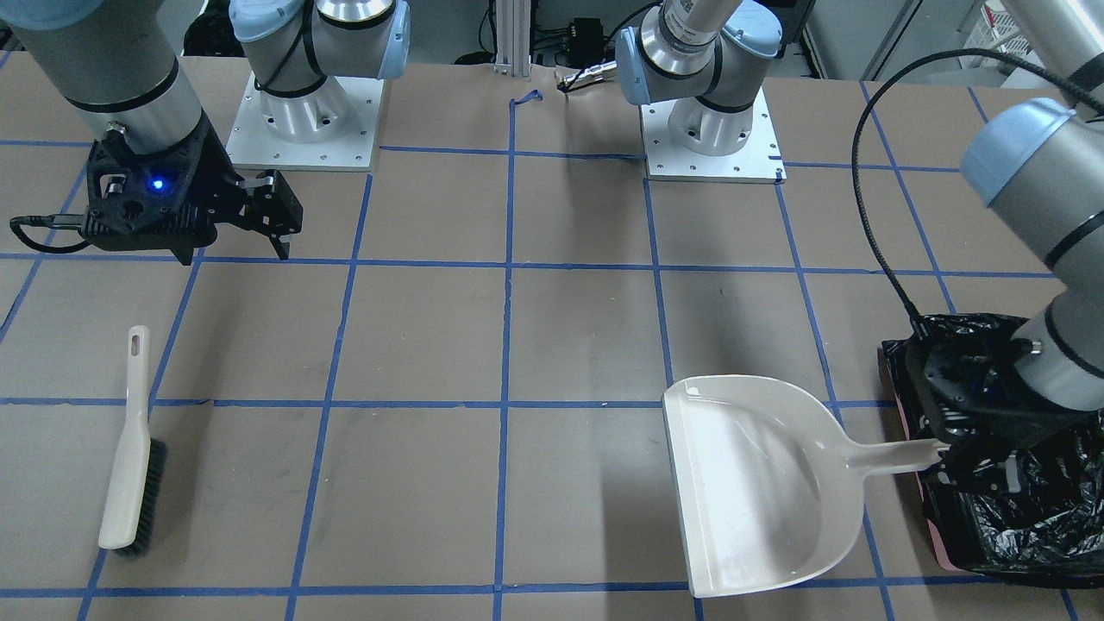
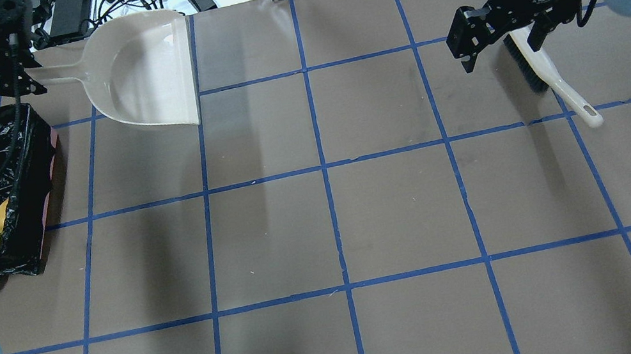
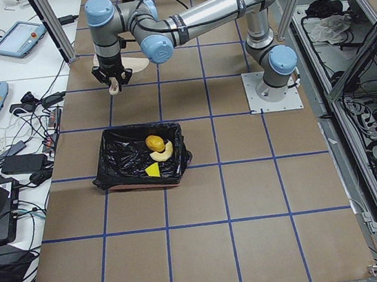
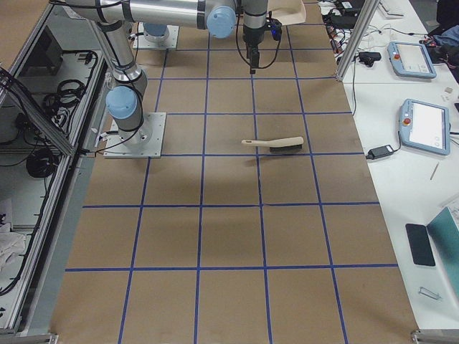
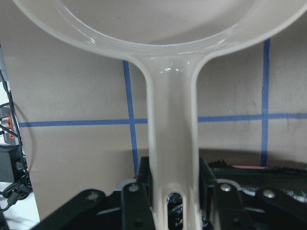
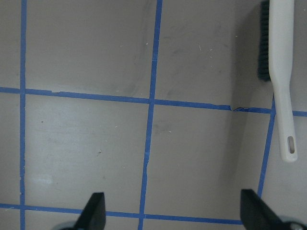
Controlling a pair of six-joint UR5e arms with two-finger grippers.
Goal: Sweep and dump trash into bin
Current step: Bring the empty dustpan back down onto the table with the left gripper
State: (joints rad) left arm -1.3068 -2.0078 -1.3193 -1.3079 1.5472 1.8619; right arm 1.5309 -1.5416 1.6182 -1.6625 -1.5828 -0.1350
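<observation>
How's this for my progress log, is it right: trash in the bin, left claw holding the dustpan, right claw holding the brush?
One thing is wrong: the right claw is open and empty; the brush lies on the table, as the right wrist view shows. The rest stands.

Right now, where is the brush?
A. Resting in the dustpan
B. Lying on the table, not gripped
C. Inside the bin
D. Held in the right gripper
B: the brush lies flat on the table, and the right gripper is open, with nothing between its fingers.
</observation>
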